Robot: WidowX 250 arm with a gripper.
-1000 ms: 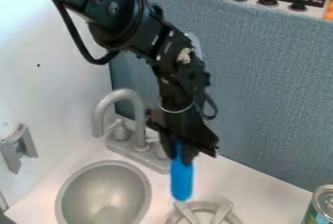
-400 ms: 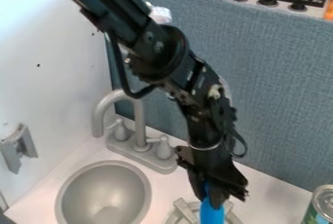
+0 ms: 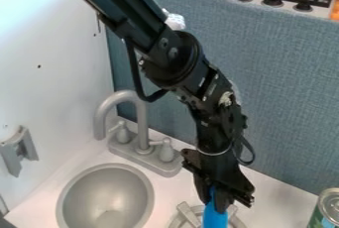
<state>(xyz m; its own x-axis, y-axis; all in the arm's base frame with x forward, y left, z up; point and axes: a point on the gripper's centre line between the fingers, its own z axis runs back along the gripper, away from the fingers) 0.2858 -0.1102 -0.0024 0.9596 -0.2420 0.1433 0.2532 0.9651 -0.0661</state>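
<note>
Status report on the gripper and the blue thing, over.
Gripper shut on blue object, over the burner grate. Faucet and sink off to one side; nothing visibly blocking.

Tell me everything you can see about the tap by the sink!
The tap is gray, and may be plastic or metal; I can't tell which. Its tall spout bends over like a cane, with the tip pointing down. Two little handles stand beside it, on one long flat base. It is upright on the white counter, behind the round sink. Nothing is gripping it.
</note>
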